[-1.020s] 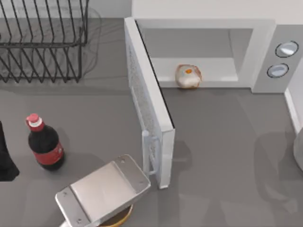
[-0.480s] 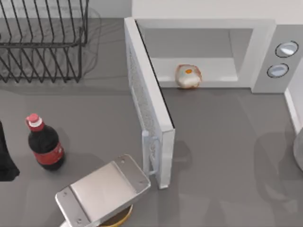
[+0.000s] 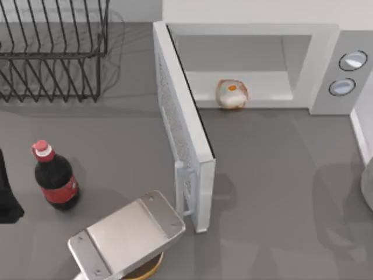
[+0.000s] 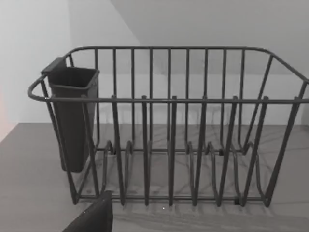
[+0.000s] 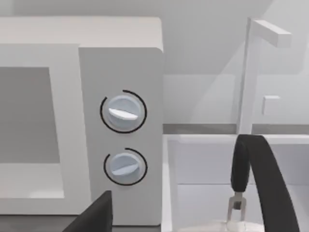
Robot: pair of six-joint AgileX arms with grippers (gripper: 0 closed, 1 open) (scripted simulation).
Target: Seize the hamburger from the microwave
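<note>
The white microwave (image 3: 326, 64) stands at the back with its perforated door (image 3: 183, 140) swung wide open toward the front. The hamburger (image 3: 232, 94), a small pale bun with an orange patch, lies at the front lip of the cavity, untouched. My left arm (image 3: 7, 195) is a dark shape parked at the table's left edge. A dark finger (image 4: 94, 215) of its gripper shows in the left wrist view, facing the rack. The right wrist view faces the microwave's two knobs (image 5: 123, 112), with one dark finger (image 5: 94, 215) low in it.
A black wire dish rack (image 3: 52, 52) stands back left. A cola bottle (image 3: 54, 178) stands left of a tilted metal box (image 3: 125, 236). The open door splits the table's middle. A white basin (image 5: 203, 164) and a black kettle handle (image 5: 258, 174) lie right of the microwave.
</note>
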